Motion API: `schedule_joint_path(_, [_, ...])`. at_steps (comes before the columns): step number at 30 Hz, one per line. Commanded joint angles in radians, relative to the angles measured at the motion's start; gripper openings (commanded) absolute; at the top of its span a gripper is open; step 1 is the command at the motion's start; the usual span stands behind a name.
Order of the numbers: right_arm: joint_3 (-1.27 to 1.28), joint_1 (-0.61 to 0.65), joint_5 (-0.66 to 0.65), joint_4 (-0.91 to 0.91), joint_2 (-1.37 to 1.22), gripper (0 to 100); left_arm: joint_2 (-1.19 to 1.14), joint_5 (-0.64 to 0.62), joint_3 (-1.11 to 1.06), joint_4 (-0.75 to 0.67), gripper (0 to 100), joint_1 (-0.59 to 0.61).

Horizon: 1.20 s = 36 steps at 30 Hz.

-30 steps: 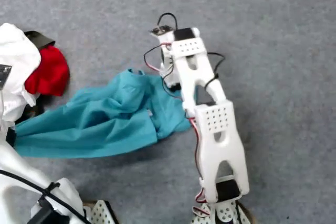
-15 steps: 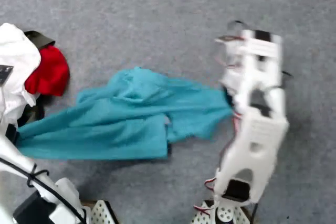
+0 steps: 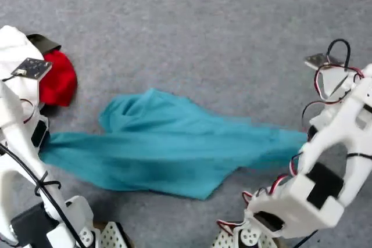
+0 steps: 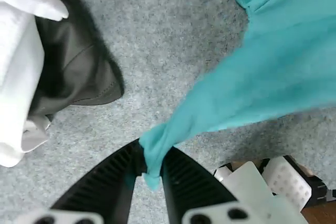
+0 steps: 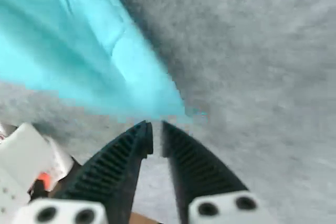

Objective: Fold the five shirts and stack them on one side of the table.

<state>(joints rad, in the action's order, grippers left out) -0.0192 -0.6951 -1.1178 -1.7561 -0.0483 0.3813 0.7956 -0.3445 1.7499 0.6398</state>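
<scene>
A teal shirt (image 3: 174,146) lies stretched across the middle of the grey table in the high view. My left gripper (image 4: 152,167) is shut on a bunched corner of the teal shirt (image 4: 273,77), at the shirt's left end (image 3: 49,140). My right gripper (image 5: 156,129) has its fingers nearly together but empty, just off the edge of the teal shirt (image 5: 68,40), at the shirt's right end (image 3: 299,139). The cloth is spread out between the two arms, low over the table.
A pile of other shirts sits at the table's left edge: white (image 3: 17,56), red (image 3: 58,79) and dark (image 3: 43,42). The left wrist view shows the white (image 4: 18,77) and dark (image 4: 79,66) ones close by. Both arm bases (image 3: 250,233) stand at the near edge.
The right arm swung from the table's middle far to the right, dragging the teal shirt's end with it and spreading the crumpled cloth out long. The left arm shifted slightly, still holding its corner.
</scene>
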Motion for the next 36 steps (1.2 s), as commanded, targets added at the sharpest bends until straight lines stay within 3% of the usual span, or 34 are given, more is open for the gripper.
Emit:
schedule_joint_path(1, [-0.094,0.052,-0.012,-0.006,0.090,14.7,-0.006,-0.008,0.001,0.008,3,-0.002])
schedule_joint_path(5, [-0.209,0.060,-0.012,-0.006,0.107,20.3,0.002,-0.005,-0.015,0.008,3,0.008])
schedule_joint_path(8, [-0.229,0.147,0.015,-0.008,0.093,20.2,-0.005,-0.003,-0.016,0.008,3,0.015])
schedule_joint_path(12, [-0.216,0.440,0.244,0.000,0.059,20.4,0.003,-0.006,-0.039,0.008,3,0.007])
schedule_joint_path(17, [-0.137,0.813,0.531,0.193,-0.136,20.4,0.003,-0.011,-0.045,0.008,3,0.018])
schedule_joint_path(21, [-0.157,0.984,0.620,0.345,-0.328,20.1,0.005,-0.029,-0.068,0.008,3,0.041])
schedule_joint_path(24, [-0.197,1.037,0.629,0.434,-0.463,20.1,0.009,-0.051,-0.110,0.006,3,0.050])
schedule_joint_path(29, [-0.283,1.046,0.629,0.434,-0.645,15.6,0.114,-0.054,-0.220,-0.063,3,0.050])
schedule_joint_path(32, [-0.352,1.025,0.621,0.347,-0.680,2.5,0.221,-0.054,-0.295,-0.104,3,0.041])
schedule_joint_path(36, [-0.372,0.970,0.618,0.256,-0.680,1.2,0.339,-0.054,-0.360,-0.140,3,0.038])
